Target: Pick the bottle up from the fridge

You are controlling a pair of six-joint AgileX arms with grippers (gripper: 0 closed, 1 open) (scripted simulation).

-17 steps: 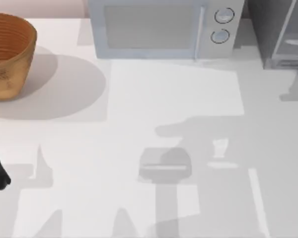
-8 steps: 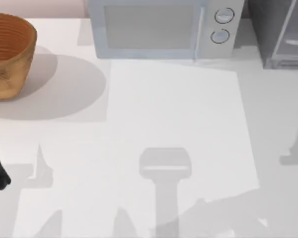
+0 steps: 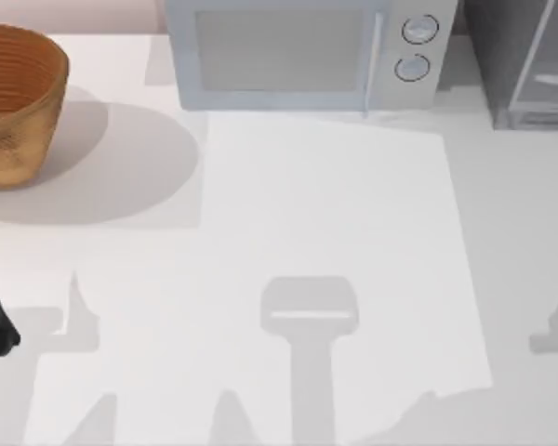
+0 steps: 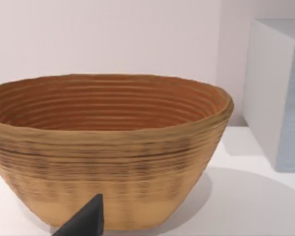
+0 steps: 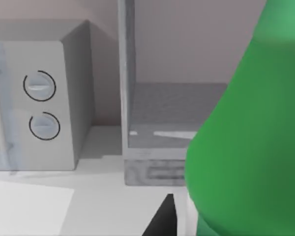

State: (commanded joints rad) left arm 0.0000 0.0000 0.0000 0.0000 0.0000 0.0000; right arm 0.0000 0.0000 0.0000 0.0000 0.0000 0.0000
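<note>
Shadows shifted, green bottle (image 5: 246, 147) upright near fridge (image 5: 162, 123), fingers' state unclear

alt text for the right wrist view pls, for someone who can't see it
A large green bottle looms close to the camera, in front of the dark grey fridge. Beside the fridge stands a pale microwave with two round knobs, both on a white table against a plain wall.

No readable text, label or number anywhere; the microwave (image 3: 298, 56) perhaps carries faint unreadable marks.
</note>
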